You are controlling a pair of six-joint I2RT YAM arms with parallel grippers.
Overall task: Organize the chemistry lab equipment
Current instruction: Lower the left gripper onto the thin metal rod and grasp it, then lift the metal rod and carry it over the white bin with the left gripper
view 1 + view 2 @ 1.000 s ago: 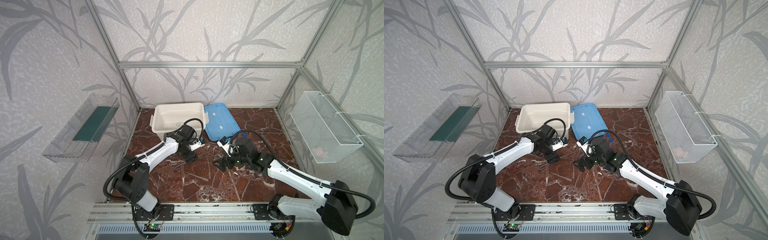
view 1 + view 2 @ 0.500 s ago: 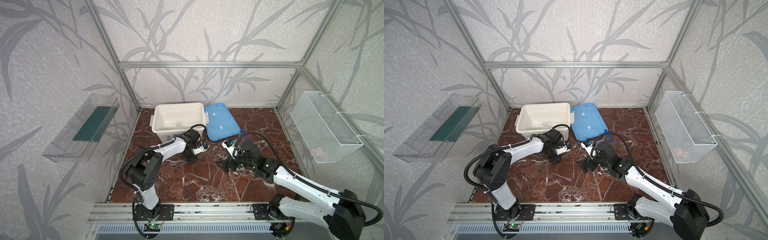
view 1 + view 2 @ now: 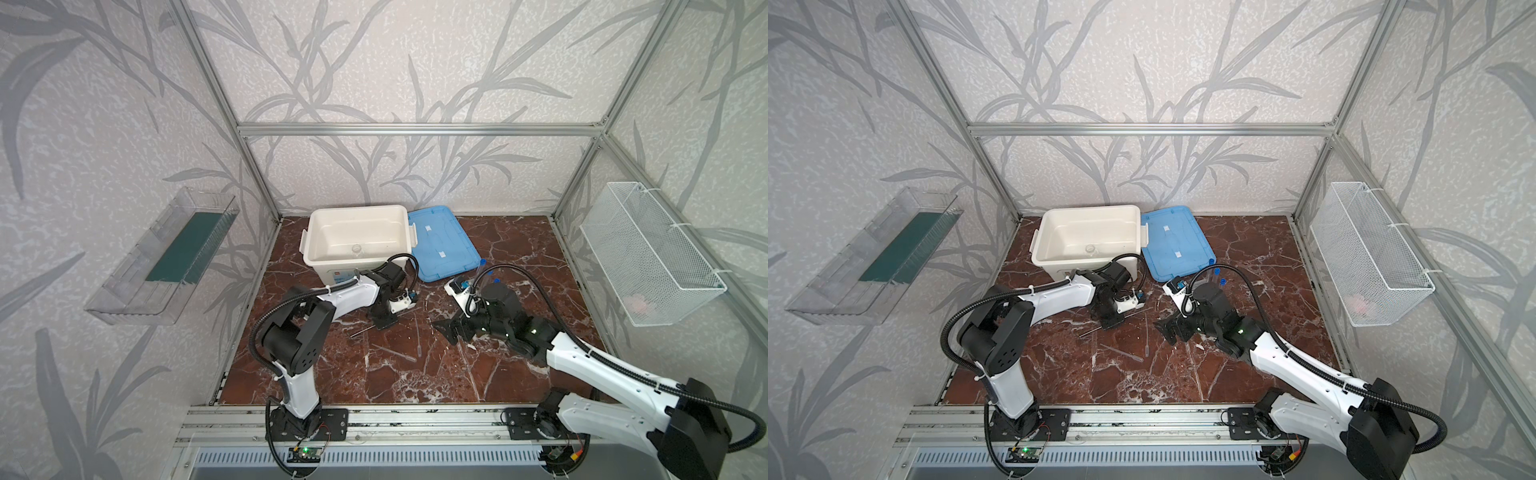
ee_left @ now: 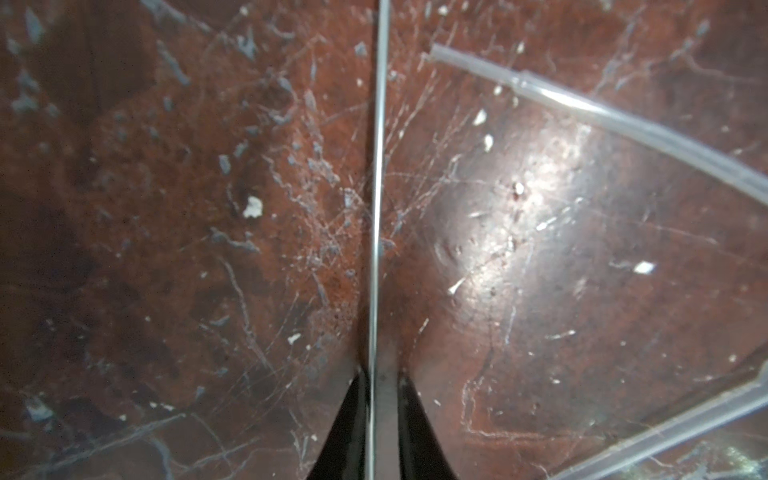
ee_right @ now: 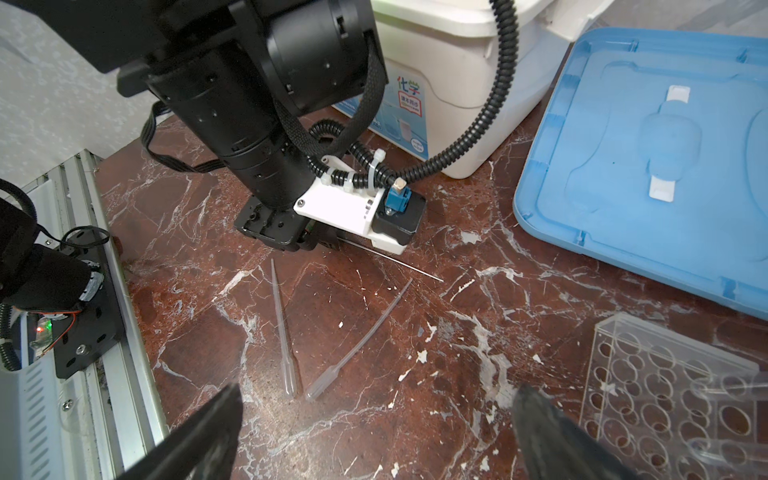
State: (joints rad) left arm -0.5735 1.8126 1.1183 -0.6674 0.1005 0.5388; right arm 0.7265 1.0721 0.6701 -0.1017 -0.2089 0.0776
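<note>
The left claw (image 4: pixel 380 419) is clenched on the thin metal rod (image 4: pixel 376 199), which seems to lie low on the marble worktop (image 4: pixel 166 249), just in front of the white tub (image 3: pixel 356 209). The right claw (image 5: pixel 374 436) hangs released near two clear droppers (image 5: pixel 285 332), with the grid-holed rack (image 5: pixel 665 374) beside it.

Our left gripper (image 3: pixel 384 323), just left of centre in a top view, pinches the thin rod (image 4: pixel 376 187); our right gripper (image 5: pixel 378 399) gapes wide.
</note>
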